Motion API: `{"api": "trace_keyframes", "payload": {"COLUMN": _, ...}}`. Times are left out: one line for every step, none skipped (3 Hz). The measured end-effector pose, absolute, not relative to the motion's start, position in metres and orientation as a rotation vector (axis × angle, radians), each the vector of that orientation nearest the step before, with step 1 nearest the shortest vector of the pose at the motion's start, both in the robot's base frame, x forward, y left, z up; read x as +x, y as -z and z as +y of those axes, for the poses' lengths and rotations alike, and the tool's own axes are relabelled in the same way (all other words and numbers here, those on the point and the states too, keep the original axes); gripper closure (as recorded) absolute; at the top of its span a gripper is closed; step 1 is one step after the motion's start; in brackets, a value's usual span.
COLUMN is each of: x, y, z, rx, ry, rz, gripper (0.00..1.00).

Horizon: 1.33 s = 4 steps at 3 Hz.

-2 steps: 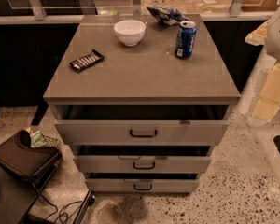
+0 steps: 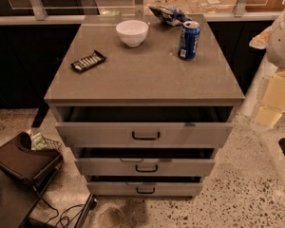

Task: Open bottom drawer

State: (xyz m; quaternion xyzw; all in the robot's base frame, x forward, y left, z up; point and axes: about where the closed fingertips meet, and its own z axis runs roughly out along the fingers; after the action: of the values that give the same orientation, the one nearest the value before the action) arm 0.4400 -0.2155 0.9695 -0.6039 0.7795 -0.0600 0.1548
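1. The bottom drawer (image 2: 145,189) is the lowest of three grey fronts in the cabinet (image 2: 142,80), just above the speckled floor (image 2: 247,189). It has a small dark bar handle (image 2: 146,190) at its middle.
2. It stands out a little from the cabinet body. Only a narrow dark slit shows above its front, so I cannot tell what is inside.
3. The middle drawer (image 2: 145,166) above it is also partly out, with a dark gap over it and its contents hidden.
4. The top drawer (image 2: 145,134) sticks out farthest. The part of its cavity that can be seen is shadowed, and nothing in it can be made out.
5. The gripper (image 2: 267,114) hangs as the pale cream end of the robot arm (image 2: 282,37) at the right edge of view. It is beside the cabinet's right side and apart from every drawer front. The claw is wide open and has hold of nothing.
6. On the cabinet top, a white bowl (image 2: 132,32) sits toward the back, its inside showing plain white.
7. A blue can (image 2: 189,40) stands upright to the right of the bowl, with a crumpled snack bag (image 2: 168,14) behind it.
8. A dark flat packet (image 2: 88,61) lies toward the left edge, well apart from the bowl.
9. On the floor to the left, a black bag (image 2: 21,163) leans by a wire basket (image 2: 50,144) that holds something green (image 2: 38,140).
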Motion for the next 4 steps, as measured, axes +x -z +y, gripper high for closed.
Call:
{"api": "trace_keyframes", "payload": {"x": 0.432, "y": -0.946, "z": -0.221, "rx": -1.738, "ry": 0.268, "rz": 2.233, "gripper": 0.00}}
{"api": "trace_keyframes", "payload": {"x": 0.418, "y": -0.900, "z": -0.227, "rx": -1.728, "ry": 0.310, "rz": 2.221, "gripper": 0.00}}
{"api": "trace_keyframes", "payload": {"x": 0.402, "y": -0.838, "z": -0.230, "rx": -1.717, "ry": 0.311, "rz": 2.212, "gripper": 0.00}}
{"api": "trace_keyframes", "payload": {"x": 0.391, "y": -0.776, "z": -0.223, "rx": -1.712, "ry": 0.270, "rz": 2.207, "gripper": 0.00}}
